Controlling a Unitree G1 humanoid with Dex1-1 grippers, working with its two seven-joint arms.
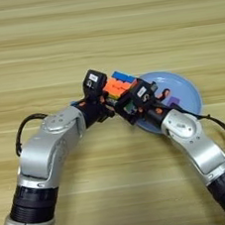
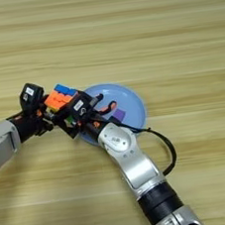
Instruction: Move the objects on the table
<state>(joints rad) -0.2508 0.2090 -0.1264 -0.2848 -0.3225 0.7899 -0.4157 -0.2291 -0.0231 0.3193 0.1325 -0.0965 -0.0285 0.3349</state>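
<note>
1. We took the light blue plate point(image 1: 188, 82) as our landmark; it lay flat on the table point(image 1: 102, 31), and on its bare face we saw a small purple piece point(image 2: 119, 114) and something orange-red beside it that we could not make out.
2. At the plate's left rim we saw the puzzle cube point(image 1: 117, 88), tilted, its orange squares uppermost and a blue row on the far side; whether it rested on the rim or was lifted clear of it we could not tell.
3. Left of the plate, the left gripper point(image 1: 102, 96) reached in against the cube's left side; its black fingers touched the cube, but we could not tell how wide they stood or whether they had a grip on it.
4. Over the plate's near-left edge, the right gripper point(image 1: 135, 101) pressed up to the cube's near-right side; its fingers were hidden behind its own black body, so we could not tell their spread either.
</note>
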